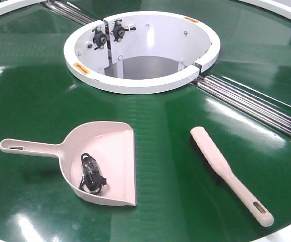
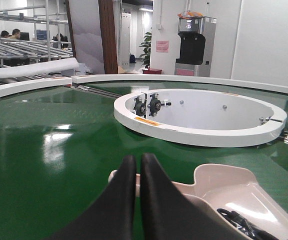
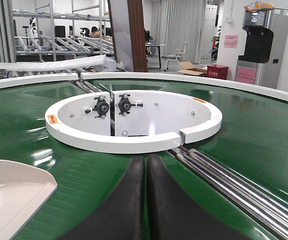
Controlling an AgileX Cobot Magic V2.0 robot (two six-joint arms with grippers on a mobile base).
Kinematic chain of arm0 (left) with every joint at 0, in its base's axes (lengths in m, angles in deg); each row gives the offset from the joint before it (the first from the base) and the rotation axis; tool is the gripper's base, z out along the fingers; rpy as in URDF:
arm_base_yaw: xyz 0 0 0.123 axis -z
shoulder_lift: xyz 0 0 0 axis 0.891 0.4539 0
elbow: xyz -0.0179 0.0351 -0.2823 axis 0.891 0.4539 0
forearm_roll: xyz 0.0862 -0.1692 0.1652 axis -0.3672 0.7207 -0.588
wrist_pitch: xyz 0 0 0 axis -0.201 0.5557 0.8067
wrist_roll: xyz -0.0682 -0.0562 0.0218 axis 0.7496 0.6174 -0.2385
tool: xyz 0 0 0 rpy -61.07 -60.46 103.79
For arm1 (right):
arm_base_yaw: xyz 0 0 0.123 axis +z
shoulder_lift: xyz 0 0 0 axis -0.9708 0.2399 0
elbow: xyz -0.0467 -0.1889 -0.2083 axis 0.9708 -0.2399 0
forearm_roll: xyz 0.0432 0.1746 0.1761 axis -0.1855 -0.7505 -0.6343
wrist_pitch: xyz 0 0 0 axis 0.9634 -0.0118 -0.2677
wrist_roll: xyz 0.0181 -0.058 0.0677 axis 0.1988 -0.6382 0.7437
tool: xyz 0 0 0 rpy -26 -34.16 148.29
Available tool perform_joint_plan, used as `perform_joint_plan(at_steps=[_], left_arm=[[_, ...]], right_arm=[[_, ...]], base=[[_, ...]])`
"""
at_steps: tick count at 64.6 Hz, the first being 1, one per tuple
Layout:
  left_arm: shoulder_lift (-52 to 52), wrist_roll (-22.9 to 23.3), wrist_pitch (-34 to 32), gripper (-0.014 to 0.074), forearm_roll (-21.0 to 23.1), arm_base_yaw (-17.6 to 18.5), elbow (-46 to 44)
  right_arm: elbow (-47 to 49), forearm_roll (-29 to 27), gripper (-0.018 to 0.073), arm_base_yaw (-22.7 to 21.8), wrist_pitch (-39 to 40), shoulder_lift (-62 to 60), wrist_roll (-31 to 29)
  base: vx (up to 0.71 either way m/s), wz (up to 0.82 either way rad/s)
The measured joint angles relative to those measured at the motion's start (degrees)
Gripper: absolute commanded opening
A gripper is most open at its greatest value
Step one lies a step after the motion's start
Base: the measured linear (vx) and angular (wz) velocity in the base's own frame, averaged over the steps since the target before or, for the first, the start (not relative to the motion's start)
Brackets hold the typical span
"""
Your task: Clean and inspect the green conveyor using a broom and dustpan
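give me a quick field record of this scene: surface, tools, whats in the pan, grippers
surface: green conveyor, glossy, with white central ring and silver roller seams
dustpan: lies flat on the belt, handle pointing left in the front view
dustpan contents: small black tangled object
broom: lies flat on the belt, apart from the dustpan, not held
left gripper: shut, empty, raised, on the near side of the dustpan
right gripper: shut, empty

on green conveyor point(image 1: 34, 101): dustpan point(image 1: 110, 151) left, holding tangled cable point(image 1: 91, 174); broom point(image 1: 226, 171) right, well apart; central ring point(image 1: 140, 83) behind both; roller seam point(image 1: 256, 106) right of ring.
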Motion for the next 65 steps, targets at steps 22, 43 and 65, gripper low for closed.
perform_joint_plan(at_steps=[22,43,65], left_arm=[[0.0,0.0,0.0,-0.0006,0.0,0.0,0.0],[0.0,0.0,0.0,-0.0006,0.0,0.0,0.0],[0.0,0.0,0.0,-0.0006,0.0,0.0,0.0]], right_arm=[[0.0,0.0,-0.0008,0.0,0.0,0.0,0.0],[0.0,0.0,-0.0008,0.0,0.0,0.0,0.0],[0.0,0.3,-0.0008,-1.5,0.0,0.0,-0.3]], base=[[0.0,0.0],[0.0,0.0],[0.0,0.0]])
